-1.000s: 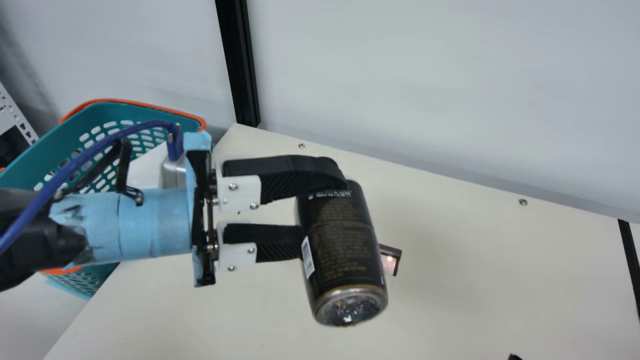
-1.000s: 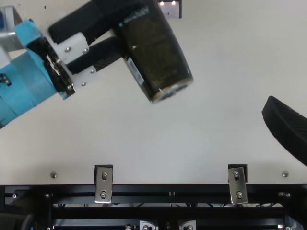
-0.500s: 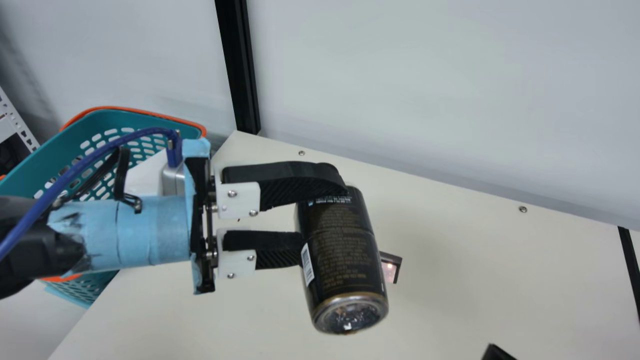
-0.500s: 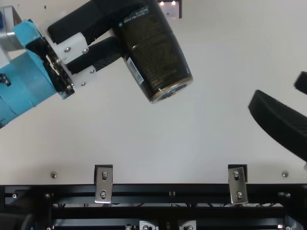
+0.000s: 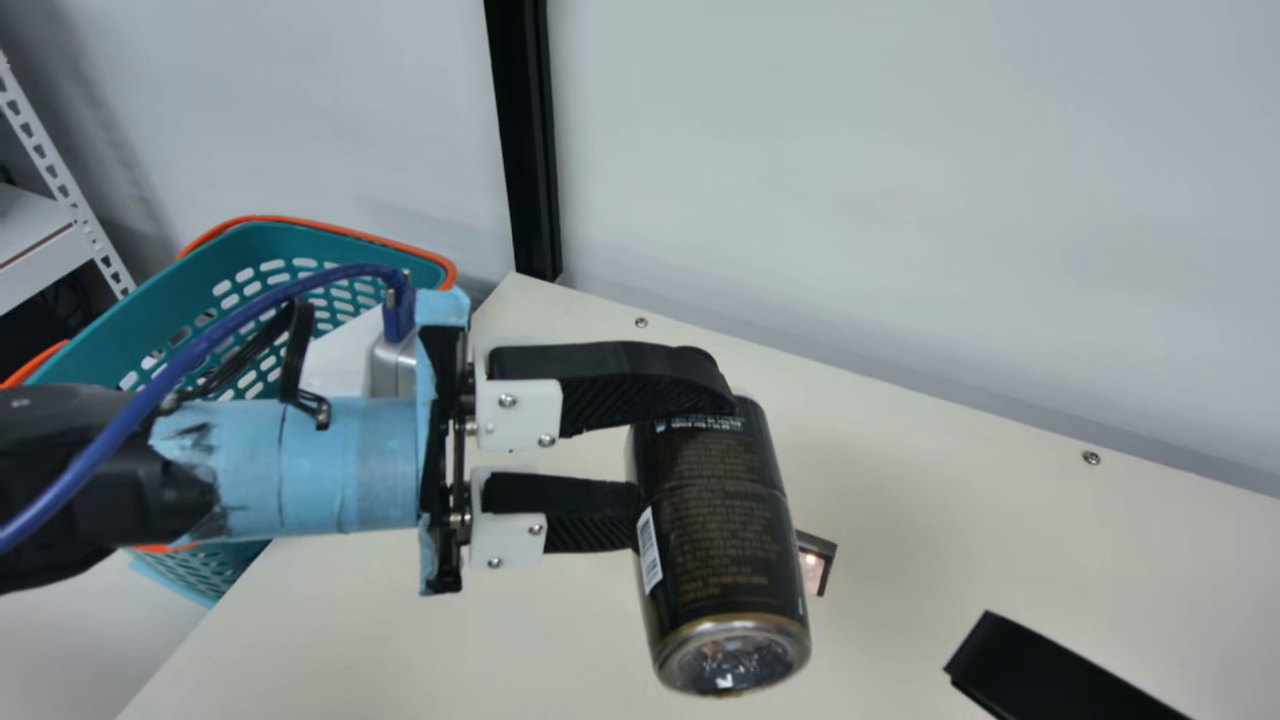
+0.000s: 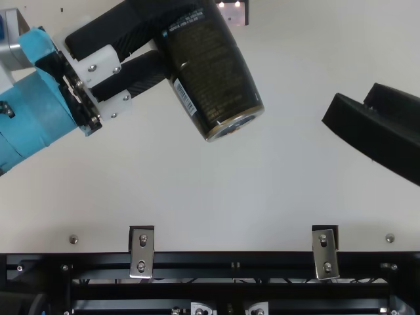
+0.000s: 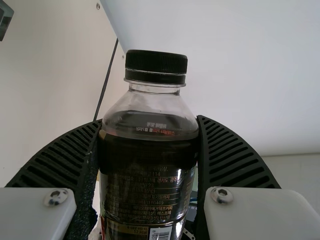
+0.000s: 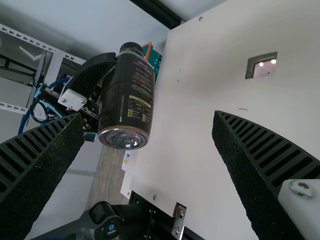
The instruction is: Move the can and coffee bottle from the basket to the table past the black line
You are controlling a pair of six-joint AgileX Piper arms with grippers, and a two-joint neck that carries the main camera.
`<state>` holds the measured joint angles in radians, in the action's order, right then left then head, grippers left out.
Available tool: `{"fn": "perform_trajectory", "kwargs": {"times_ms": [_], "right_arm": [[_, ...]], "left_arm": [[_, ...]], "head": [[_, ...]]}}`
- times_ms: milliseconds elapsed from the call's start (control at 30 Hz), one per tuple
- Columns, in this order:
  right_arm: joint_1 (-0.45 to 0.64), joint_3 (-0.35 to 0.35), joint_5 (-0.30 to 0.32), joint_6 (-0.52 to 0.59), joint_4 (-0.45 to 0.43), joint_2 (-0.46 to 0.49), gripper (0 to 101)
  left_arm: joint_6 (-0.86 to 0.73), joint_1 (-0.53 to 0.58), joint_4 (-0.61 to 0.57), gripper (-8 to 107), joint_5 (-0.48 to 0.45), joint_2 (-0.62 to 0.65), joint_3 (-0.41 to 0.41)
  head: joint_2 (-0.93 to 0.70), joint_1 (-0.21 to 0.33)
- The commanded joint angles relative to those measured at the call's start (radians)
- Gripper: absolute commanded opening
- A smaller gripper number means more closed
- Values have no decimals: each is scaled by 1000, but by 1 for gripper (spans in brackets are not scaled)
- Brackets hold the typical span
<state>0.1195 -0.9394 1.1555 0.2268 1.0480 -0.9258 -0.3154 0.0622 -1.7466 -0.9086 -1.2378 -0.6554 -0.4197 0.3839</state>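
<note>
My left gripper [image 5: 690, 440] is shut on the dark coffee bottle [image 5: 715, 530], holding it above the table with its base tilted toward the neck camera. In the left wrist view the black-capped bottle [image 7: 150, 170] fits between both pads of the left gripper [image 7: 150, 125]. From the right edge of the top view comes my right gripper [image 6: 356, 105], apart from the bottle [image 6: 210, 72]. The right wrist view has the right gripper [image 8: 150, 117] open, the bottle [image 8: 127, 100] farther off beyond it. A thin black line [image 7: 106, 80] crosses the table in the left wrist view.
The teal basket [image 5: 150, 310] with orange handles stands off the table's left edge, partly behind my left arm. A small dark-framed square [image 8: 261, 65] lies on the table. A wall and a black post [image 5: 528, 150] border the far side.
The neck camera has turned a little. My right gripper has come farther in from the right, toward the bottle. The left gripper and its bottle have kept still.
</note>
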Motion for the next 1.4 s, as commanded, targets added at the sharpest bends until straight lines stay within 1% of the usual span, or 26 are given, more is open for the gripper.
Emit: {"fn": "perform_trajectory", "kwargs": {"times_ms": [0,133,233,400,567,733,933,1067,1367], "right_arm": [[-2,-2,-1,-3,-1,0,101],[-11,4,10,-3,33,-25,101],[-11,19,30,7,85,-55,101],[-9,54,64,31,191,-106,101],[-31,98,65,60,328,-154,101],[-58,132,65,77,415,-198,101],[-80,149,65,84,453,-242,101],[-87,153,65,84,449,-269,101],[-125,152,42,90,455,-314,101]], "left_arm": [[0,0,0,10,0,0,0],[0,0,0,10,0,0,0],[0,0,0,10,0,0,0],[0,0,0,10,0,0,0],[0,0,0,10,0,0,0],[0,0,0,10,0,0,0],[0,0,0,10,0,0,0],[0,0,0,10,0,0,0],[0,0,0,10,0,0,0]], "head": [[-19,17],[-30,22],[-43,27],[-71,31],[-93,36],[-105,38],[-117,38],[-121,35],[-119,26]]}}
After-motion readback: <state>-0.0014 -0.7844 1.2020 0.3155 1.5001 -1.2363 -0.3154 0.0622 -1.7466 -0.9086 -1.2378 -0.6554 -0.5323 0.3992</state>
